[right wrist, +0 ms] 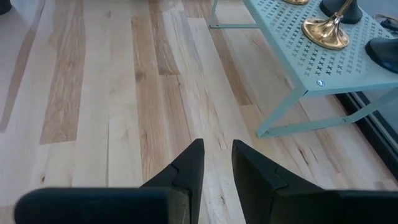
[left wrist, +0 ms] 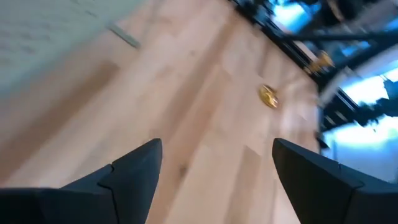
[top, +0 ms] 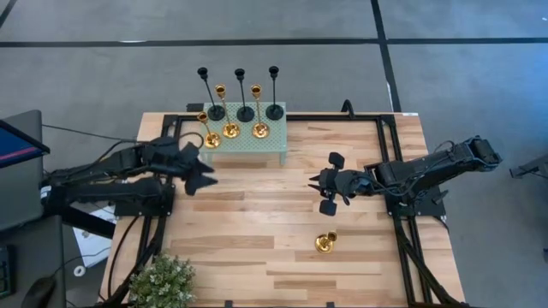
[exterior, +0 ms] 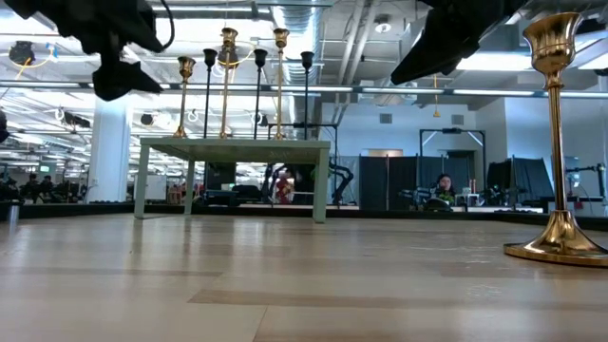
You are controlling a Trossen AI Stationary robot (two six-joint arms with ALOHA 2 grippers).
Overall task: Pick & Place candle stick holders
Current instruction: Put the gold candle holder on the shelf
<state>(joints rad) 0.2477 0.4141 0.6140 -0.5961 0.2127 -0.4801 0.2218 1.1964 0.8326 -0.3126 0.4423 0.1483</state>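
— Gold first: nearest us we see one shiny gold holder standing upright alone on the bare wooden table, well away from the pale green stand. From table height it shows a round flared base, a thin stem and a cup on top.

— We put the right gripper between that lone gold holder and the stand, above the wood, its fingers nearly closed with only a thin gap and nothing in them.

— And the left gripper hangs just off the stand's near left corner, fingers spread wide, empty.

— Farthest back, on the perforated stand, we count six more: three gold holders in front, and three matte black holders behind them, tall and thin-stemmed with round bases.
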